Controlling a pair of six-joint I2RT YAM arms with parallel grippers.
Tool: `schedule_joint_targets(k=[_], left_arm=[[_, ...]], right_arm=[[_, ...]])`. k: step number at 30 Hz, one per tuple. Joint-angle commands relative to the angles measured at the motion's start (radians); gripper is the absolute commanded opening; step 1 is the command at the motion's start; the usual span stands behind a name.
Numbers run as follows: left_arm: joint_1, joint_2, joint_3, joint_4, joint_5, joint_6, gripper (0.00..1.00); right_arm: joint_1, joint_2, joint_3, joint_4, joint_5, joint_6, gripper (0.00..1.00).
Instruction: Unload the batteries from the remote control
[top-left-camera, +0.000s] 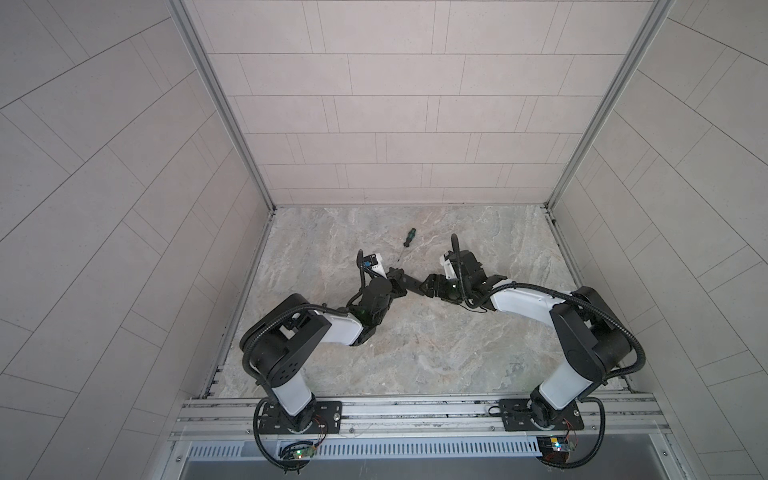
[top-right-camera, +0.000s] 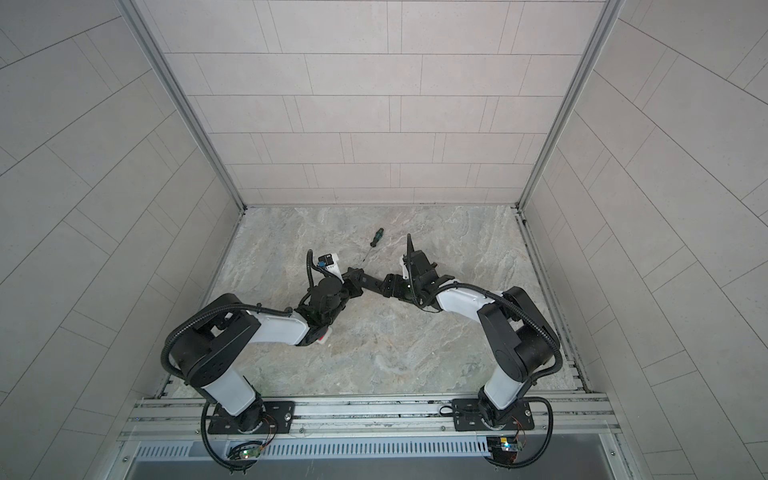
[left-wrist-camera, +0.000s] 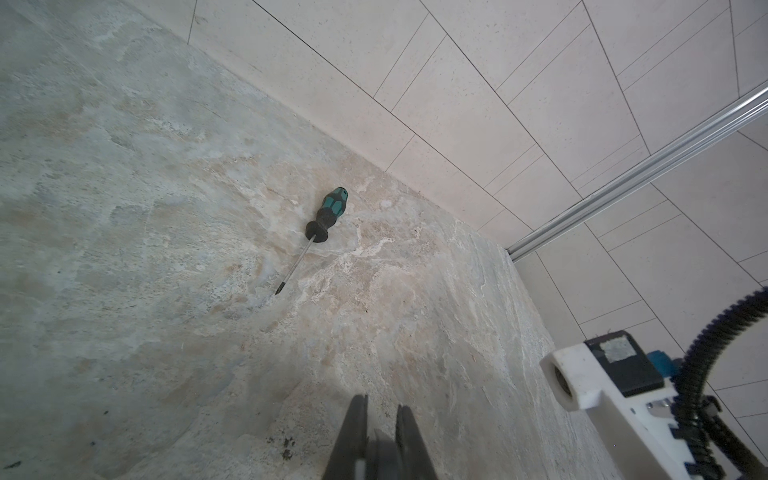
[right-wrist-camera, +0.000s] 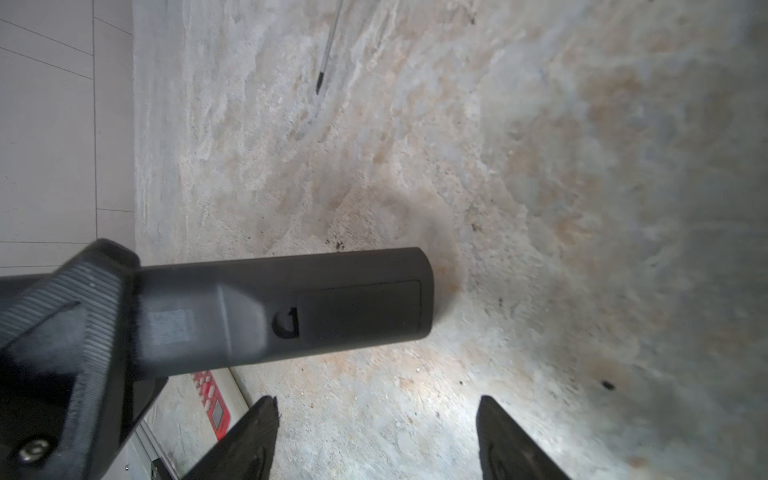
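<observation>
Our left claw (left-wrist-camera: 381, 415) is gripping the remote control (right-wrist-camera: 291, 307) by its left end in the right wrist view, and our right claw (right-wrist-camera: 376, 415) is hanging open below it. The batteries are not showing, probably lying under the closed cover (right-wrist-camera: 361, 309) mid-frame, so we should be aiming one fingertip (right-wrist-camera: 262, 419) gently at its notch (right-wrist-camera: 286, 324).

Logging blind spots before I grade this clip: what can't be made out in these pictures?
- The batteries: unseen; in the right wrist view the closed cover of the black remote hides them.
- The white-and-red remote: mostly behind the left gripper, right wrist view.
- The screwdriver: handle cut off by that view's edge.
</observation>
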Motion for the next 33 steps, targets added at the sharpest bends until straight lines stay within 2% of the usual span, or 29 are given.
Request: schedule_joint_targets(k=[1,17,33], left_arm=[[-0.007,-0.016,0.028,-0.141,-0.011,-0.019,0.00],[0.000,-0.014,0.064,-0.293,-0.007,-0.021,0.00],[0.008,-0.012,0.080,-0.333,-0.001,-0.019,0.00]], right_arm=[[-0.001,0.033,0.029,0.029,-0.021,-0.008,0.77],[-0.019,0.067,0.079,0.005,-0.007,-0.065,0.76],[-0.030,0.133,0.089,0.015,-0.022,-0.053,0.74]])
